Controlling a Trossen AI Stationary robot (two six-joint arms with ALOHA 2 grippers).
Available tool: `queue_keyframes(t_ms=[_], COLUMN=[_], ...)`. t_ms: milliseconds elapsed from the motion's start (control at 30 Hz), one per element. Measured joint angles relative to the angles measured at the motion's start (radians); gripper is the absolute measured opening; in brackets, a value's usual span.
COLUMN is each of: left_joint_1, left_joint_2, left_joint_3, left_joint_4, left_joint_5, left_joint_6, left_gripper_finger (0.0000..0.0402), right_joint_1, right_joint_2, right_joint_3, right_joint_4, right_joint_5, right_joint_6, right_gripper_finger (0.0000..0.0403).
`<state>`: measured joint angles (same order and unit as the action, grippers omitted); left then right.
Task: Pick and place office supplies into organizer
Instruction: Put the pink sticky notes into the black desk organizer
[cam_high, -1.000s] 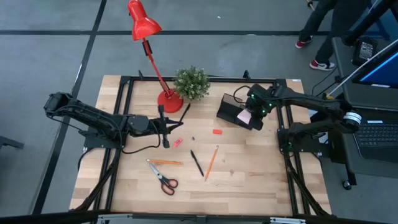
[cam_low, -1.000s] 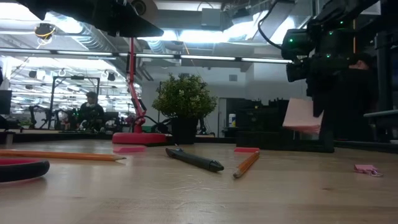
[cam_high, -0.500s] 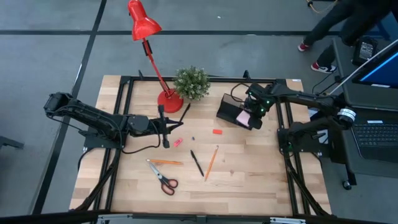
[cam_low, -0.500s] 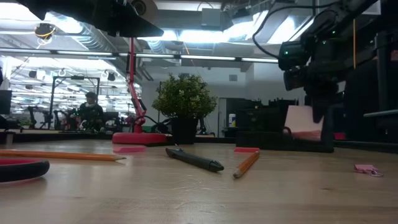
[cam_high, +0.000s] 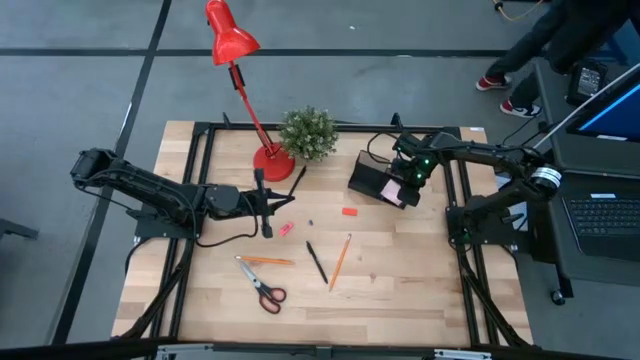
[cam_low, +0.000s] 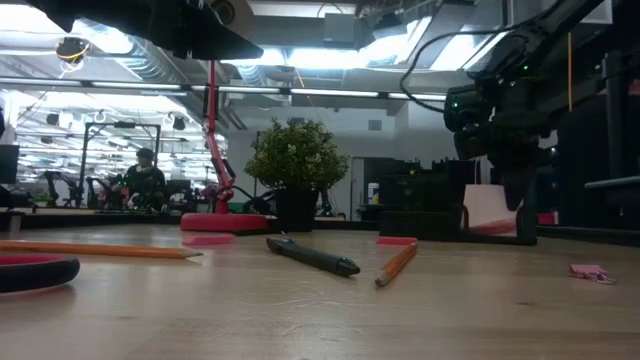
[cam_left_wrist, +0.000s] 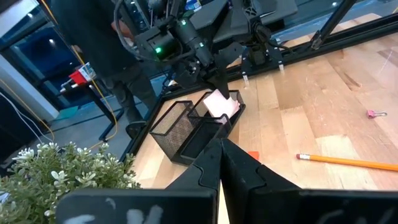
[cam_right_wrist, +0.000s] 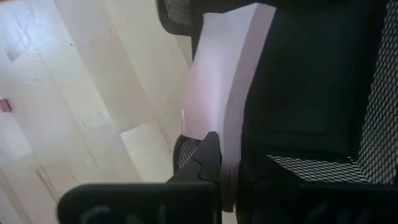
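The pink sticky-note pad (cam_high: 393, 187) stands on edge in the black mesh organizer (cam_high: 368, 181) at the table's far right, with my right gripper (cam_high: 404, 180) shut on it from above. The low view shows the pad (cam_low: 490, 210) under the gripper, among the organizer's walls (cam_low: 430, 218). My left gripper (cam_high: 266, 208) is shut and touches nothing, near the red lamp's base. On the table's middle lie a red eraser (cam_high: 349, 211), a pink eraser (cam_high: 285, 229), two orange pencils (cam_high: 340, 262) (cam_high: 266, 260), a black pen (cam_high: 316, 262) and red-handled scissors (cam_high: 262, 285). My right gripper pinches the pink pad between its two fingers (cam_right_wrist: 208, 163) at the pad's upper edge (cam_right_wrist: 214, 127), coming from above and pointing down. The pad is upright, its lower part down between the organizer's mesh walls (cam_right_wrist: 367, 118). Whether it rests on the floor cannot be told.
The red desk lamp (cam_high: 240, 80) and the small green plant (cam_high: 307, 133) stand along the far edge, left of the organizer. A small pink clip (cam_low: 590, 271) lies on the table's right. A person stands beyond the far right corner. Bare wood lines the near edge.
My right gripper has moved down, over the organizer. The pink pad, which hung clear above the organizer's walls, now sits lower, down among them.
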<state>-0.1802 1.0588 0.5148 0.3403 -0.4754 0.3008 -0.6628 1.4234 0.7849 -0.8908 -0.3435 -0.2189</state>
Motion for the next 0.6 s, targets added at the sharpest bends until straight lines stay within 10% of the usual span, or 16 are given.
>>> queue_keyframes(t_ms=[600], left_joint_1=[0.000], left_joint_2=[0.000], left_joint_3=[0.000], left_joint_4=[0.000], left_joint_5=[0.000], left_joint_6=[-0.001], left_gripper_finger=[0.0003], right_joint_1=[0.001], right_joint_2=[0.050], right_joint_3=[0.000], right_joint_4=[0.051], right_joint_5=[0.025], right_joint_6=[0.030], right_gripper_finger=[0.0061])
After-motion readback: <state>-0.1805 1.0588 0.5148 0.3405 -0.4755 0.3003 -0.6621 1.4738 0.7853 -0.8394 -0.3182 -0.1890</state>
